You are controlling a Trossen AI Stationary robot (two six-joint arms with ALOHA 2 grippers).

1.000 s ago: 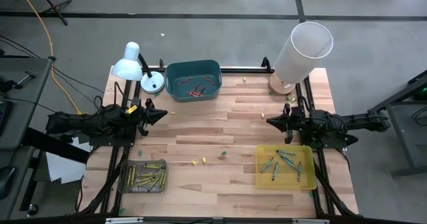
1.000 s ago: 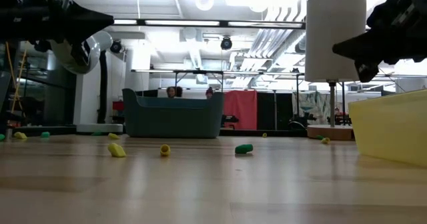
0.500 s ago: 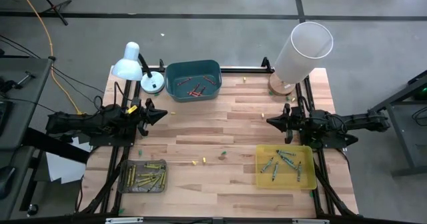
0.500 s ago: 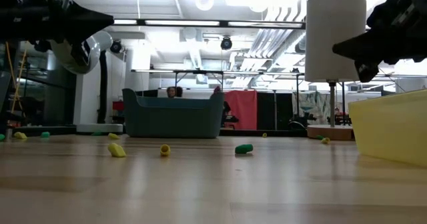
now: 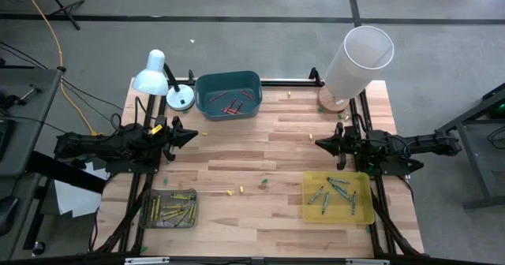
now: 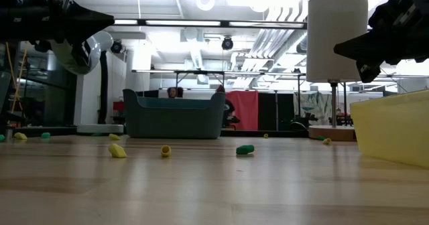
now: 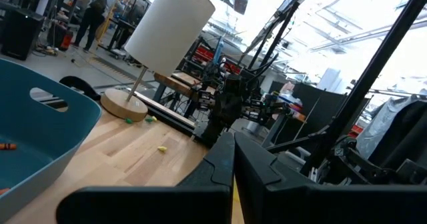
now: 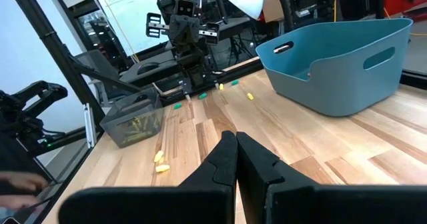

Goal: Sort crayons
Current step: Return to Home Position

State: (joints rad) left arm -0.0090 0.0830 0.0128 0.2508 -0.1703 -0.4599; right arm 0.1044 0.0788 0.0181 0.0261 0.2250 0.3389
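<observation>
The crayons lie sorted in three containers. Red ones (image 5: 231,107) sit in the teal bin (image 5: 207,86) at the far side. Yellow ones (image 5: 175,210) fill the grey tray (image 5: 147,215) at the near left. Green ones (image 5: 335,192) lie in the yellow tray (image 5: 368,207) at the near right. My left gripper (image 5: 192,136) hovers shut above the table's left edge, pointing right and holding nothing. Opposite it, my right gripper (image 5: 318,144) hovers shut above the right edge, pointing left, also holding nothing. Each shows its joined fingertips in its wrist view (image 7: 233,139) (image 8: 235,136).
Small yellow and green bits (image 5: 230,192) (image 5: 263,184) lie loose on the wood between the trays. A white desk lamp (image 5: 155,74) stands at the far left corner. A tall white cylinder lamp (image 5: 357,57) stands at the far right corner.
</observation>
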